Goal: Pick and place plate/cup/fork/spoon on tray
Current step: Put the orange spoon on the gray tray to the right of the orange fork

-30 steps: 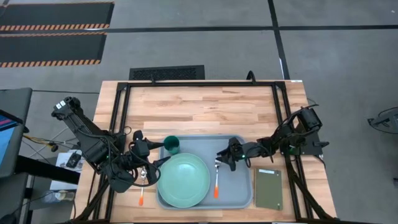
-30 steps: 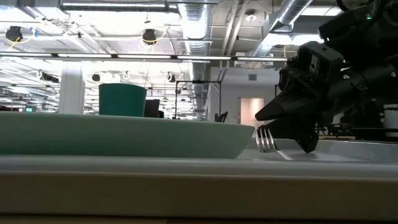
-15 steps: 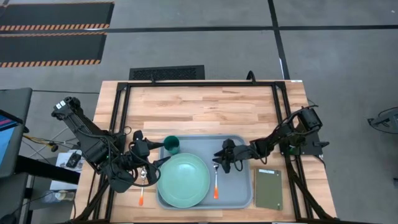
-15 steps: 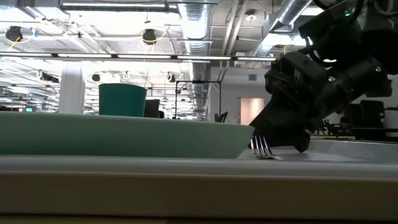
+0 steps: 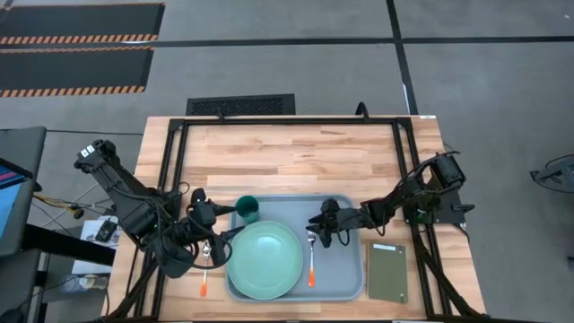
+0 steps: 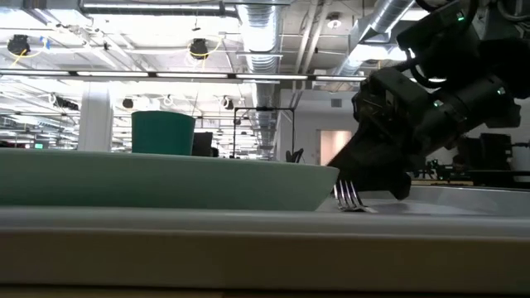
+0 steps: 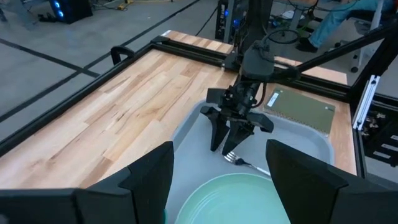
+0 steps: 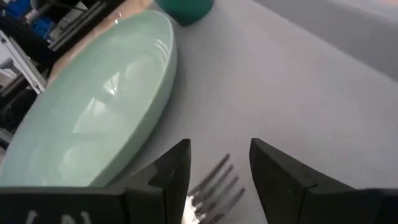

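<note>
The pale tray (image 5: 345, 260) lies at the table's near middle. On it stand the mint-green plate (image 5: 265, 260) and the dark green cup (image 5: 247, 210). The fork (image 5: 311, 260) lies on the tray just right of the plate, tines toward the far edge. The spoon (image 5: 205, 267) lies on the table left of the tray. My right gripper (image 5: 317, 231) is open low over the fork's tined end (image 8: 214, 186), one finger on either side. My left gripper (image 5: 224, 235) is open and empty by the tray's left rim. My right gripper comes at the fork's tined end (image 6: 349, 197) slanting down from the table's right side, its open fingers (image 8: 273, 174) standing on either side of the tines. The fork lies flat on the tray. I cannot tell whether a finger touches it.
A small olive-green pad (image 5: 387, 272) lies on the table right of the tray. A black frame (image 5: 287, 119) borders the table's far and side edges. Bare wood (image 5: 287, 161) lies beyond the tray toward the far edge.
My right gripper has gone a little toward the table's left, toward the plate, and down over the fork's tined end. In the low view the tines now lie a little lower and nearer the plate.
</note>
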